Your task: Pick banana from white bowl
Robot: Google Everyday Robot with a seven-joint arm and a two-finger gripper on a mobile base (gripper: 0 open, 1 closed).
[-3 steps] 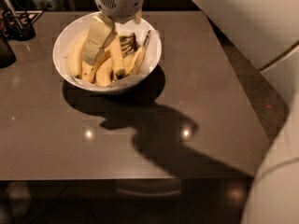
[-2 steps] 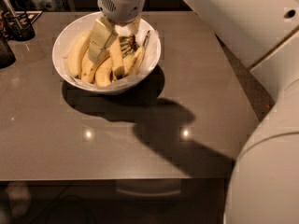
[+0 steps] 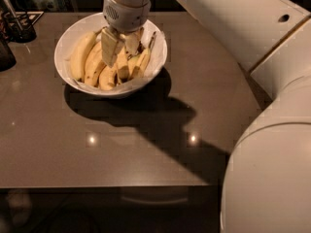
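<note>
The white bowl stands at the back left of the brown table and holds several yellow bananas. The slim banana with a dark stem lies at the bowl's right side, its stem pointing at the far rim. Plumper bananas lie to the left. My gripper hangs straight down into the bowl's middle from above. Its fingers are apart and reach down among the bananas, just left of the slim one. It holds nothing that I can see.
The brown table runs to a front edge near the bottom of the view. A dark holder with utensils stands at the far left corner. My white arm fills the right side and casts a large shadow on the table.
The gripper has shifted a little to the right inside the bowl, and both fingers now show apart. The arm has swung further into the right of the view. The bowl has not moved.
</note>
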